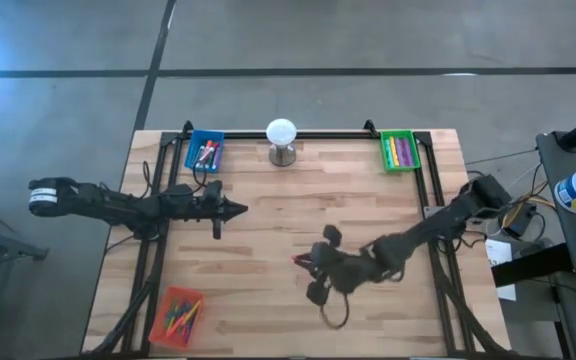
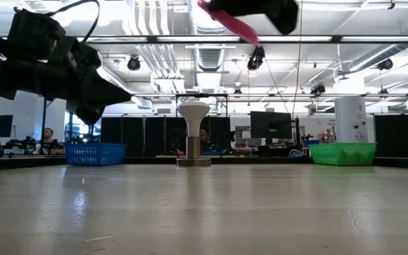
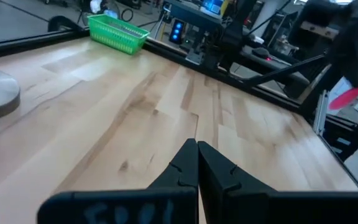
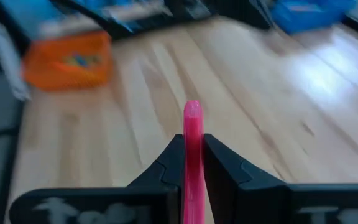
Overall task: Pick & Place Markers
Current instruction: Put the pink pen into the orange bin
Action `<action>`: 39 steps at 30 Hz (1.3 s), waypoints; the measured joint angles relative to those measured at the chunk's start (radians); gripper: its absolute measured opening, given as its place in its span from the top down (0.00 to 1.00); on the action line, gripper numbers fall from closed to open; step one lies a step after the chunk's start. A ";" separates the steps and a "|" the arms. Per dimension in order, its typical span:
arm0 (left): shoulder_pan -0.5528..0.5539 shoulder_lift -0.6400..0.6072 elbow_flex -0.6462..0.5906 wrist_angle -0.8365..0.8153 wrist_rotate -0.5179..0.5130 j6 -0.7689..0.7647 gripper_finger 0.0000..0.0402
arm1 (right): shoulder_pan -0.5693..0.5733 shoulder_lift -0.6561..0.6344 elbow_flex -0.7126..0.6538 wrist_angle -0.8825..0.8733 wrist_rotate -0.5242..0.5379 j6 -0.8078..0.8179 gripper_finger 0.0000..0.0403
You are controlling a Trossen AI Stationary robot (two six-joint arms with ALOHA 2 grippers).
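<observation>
Above mid-table, right claw [image 4: 193, 163] clamped on pink marker [image 4: 192, 155]; markers in green tray [image 1: 400, 151]

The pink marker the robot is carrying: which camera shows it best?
The right wrist view: the pink marker stands large between the right gripper's fingers. The low view shows its end at top, the left wrist view a blurred streak, the high view a speck.

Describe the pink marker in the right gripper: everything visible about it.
The pink marker is a thin, smooth, plastic-looking stick of uniform bright pink with a rounded end. The right gripper has its jaws shut on it, the tip jutting forward past them. In the low view it hangs tilted, well clear of the wooden table; the high view places it over the table's middle, toward the near edge. Nothing but the jaws touches it. No cap seam or label can be made out.
</observation>
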 joint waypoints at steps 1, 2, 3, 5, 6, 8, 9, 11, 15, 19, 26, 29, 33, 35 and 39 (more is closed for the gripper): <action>0.000 0.001 0.000 0.000 0.000 -0.005 1.00 | -0.016 -0.021 -0.041 0.084 -0.029 -0.039 0.91; 0.000 0.001 0.000 -0.001 0.000 -0.017 1.00 | -0.034 -0.038 -0.083 0.169 -0.065 -0.072 0.91; 0.000 0.001 0.000 -0.001 0.000 -0.045 1.00 | -0.053 -0.050 -0.122 0.260 -0.102 -0.099 0.91; 0.000 0.001 0.000 -0.006 0.000 -0.114 1.00 | -0.092 -0.062 -0.196 0.424 -0.178 -0.141 0.91; 0.000 0.001 0.000 -0.005 0.001 -0.134 1.00 | -0.111 -0.063 -0.229 0.499 -0.212 -0.158 0.91; 0.003 0.001 0.003 -0.014 0.001 -0.145 1.00 | -0.147 -0.063 -0.284 0.624 -0.266 -0.185 0.91; 0.003 0.001 0.008 -0.028 0.002 -0.145 0.99 | -0.163 -0.060 -0.305 0.675 -0.289 -0.195 0.91; 0.001 0.001 0.019 -0.062 0.012 -0.149 0.95 | -0.193 -0.056 -0.332 0.746 -0.324 -0.207 0.91; -0.014 0.012 0.045 -0.091 0.028 -0.154 0.82 | -0.247 -0.043 -0.360 0.777 -0.364 -0.212 0.91; -0.034 0.020 0.094 -0.083 0.028 -0.138 0.70 | -0.282 -0.037 -0.370 0.835 -0.372 -0.224 0.91; -0.126 0.025 0.179 -0.067 0.031 0.000 0.65 | -0.333 -0.033 -0.393 1.028 -0.373 -0.258 0.91; -0.156 0.029 0.209 -0.068 0.017 0.037 0.65 | -0.356 -0.034 -0.392 1.096 -0.374 -0.267 0.91; -0.165 0.044 0.254 -0.067 -0.003 0.054 0.65 | -0.399 -0.034 -0.375 1.139 -0.433 -0.281 0.91; -0.165 0.054 0.275 -0.066 -0.005 0.076 0.65 | -0.416 -0.034 -0.357 1.142 -0.452 -0.282 0.91; -0.165 0.079 0.322 -0.070 -0.018 0.135 0.65 | -0.432 -0.005 -0.301 1.141 -0.494 -0.306 0.91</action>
